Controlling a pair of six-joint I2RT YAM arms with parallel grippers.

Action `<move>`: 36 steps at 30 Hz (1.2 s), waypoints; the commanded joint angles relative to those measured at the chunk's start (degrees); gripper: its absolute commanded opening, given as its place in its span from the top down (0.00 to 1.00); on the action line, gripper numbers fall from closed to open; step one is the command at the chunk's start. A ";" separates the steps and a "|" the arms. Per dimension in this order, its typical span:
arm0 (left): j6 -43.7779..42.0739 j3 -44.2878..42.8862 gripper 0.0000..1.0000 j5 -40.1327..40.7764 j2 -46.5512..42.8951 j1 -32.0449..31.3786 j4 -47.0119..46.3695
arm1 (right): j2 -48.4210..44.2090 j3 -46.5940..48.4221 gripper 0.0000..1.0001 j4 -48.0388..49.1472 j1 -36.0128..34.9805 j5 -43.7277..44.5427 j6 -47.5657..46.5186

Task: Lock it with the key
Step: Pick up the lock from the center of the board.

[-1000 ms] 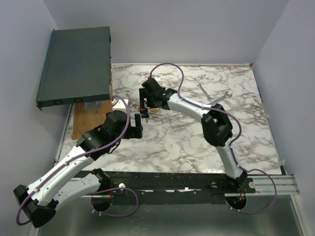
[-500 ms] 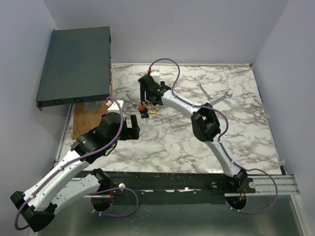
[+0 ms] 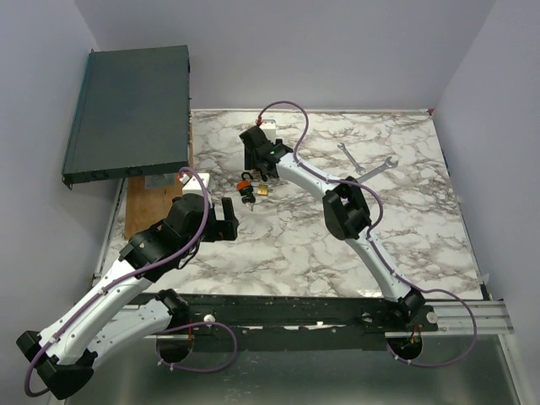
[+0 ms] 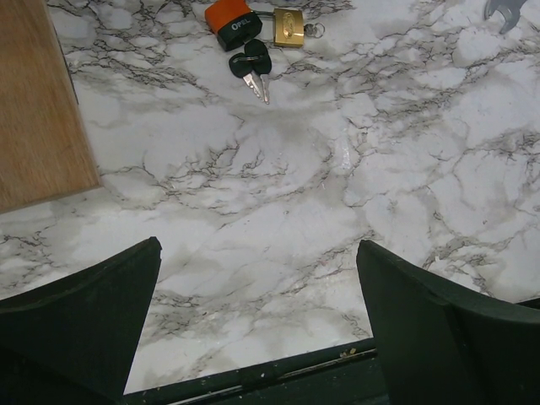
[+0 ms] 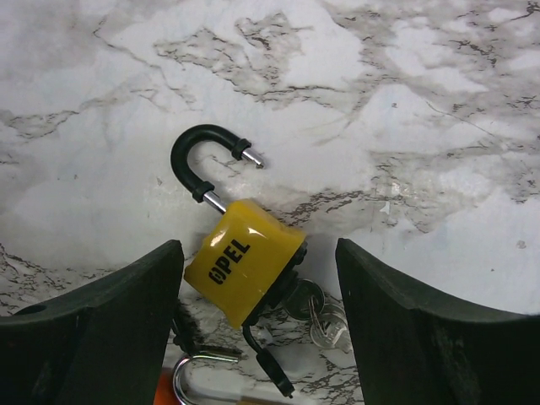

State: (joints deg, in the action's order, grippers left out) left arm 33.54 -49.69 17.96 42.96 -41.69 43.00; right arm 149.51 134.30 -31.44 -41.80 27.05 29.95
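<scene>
A yellow padlock [image 5: 245,263] marked OPEL lies on the marble with its black shackle [image 5: 201,159] open. Silver keys [image 5: 316,316] hang at its base. My right gripper [image 5: 257,329] is open, a finger on each side of the padlock and not touching it. In the top view the right gripper [image 3: 257,167] hovers over that spot and hides the padlock. An orange padlock [image 4: 234,21], a brass padlock [image 4: 288,27] and black-headed keys [image 4: 251,63] lie close together ahead of my left gripper [image 4: 257,337], which is open and empty. The left gripper [image 3: 228,218] sits just near-left of the group.
A dark green case [image 3: 126,110] overhangs the table's far left. A wooden board [image 3: 143,211] lies under it, also in the left wrist view [image 4: 34,101]. Two wrenches [image 3: 364,164] lie at the right back. The marble tabletop [image 3: 337,236] fills the middle.
My right gripper has pulled back from the orange and brass padlocks towards the far edge. My left gripper has drawn back a little to the near left.
</scene>
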 commanded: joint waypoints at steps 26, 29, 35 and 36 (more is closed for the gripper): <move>1.86 -1.89 0.02 -1.53 2.16 0.71 0.27 | -5.93 -8.27 0.80 2.67 0.07 0.18 -2.88; 1.88 -2.29 0.02 -2.44 2.88 0.82 -0.44 | -10.04 -12.13 0.83 3.95 0.25 -0.45 -2.83; -1.86 -3.25 0.04 -4.86 3.02 1.13 -3.35 | -21.78 -23.85 0.87 8.00 0.24 -2.65 -2.99; -3.26 -3.51 0.04 -5.41 2.76 1.10 -4.13 | -23.58 -26.17 0.88 8.61 0.23 -3.15 -3.04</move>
State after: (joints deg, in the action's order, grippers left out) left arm 34.50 -50.65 15.79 46.46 -40.97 42.65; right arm 135.98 113.21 -27.73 -41.78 24.91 27.38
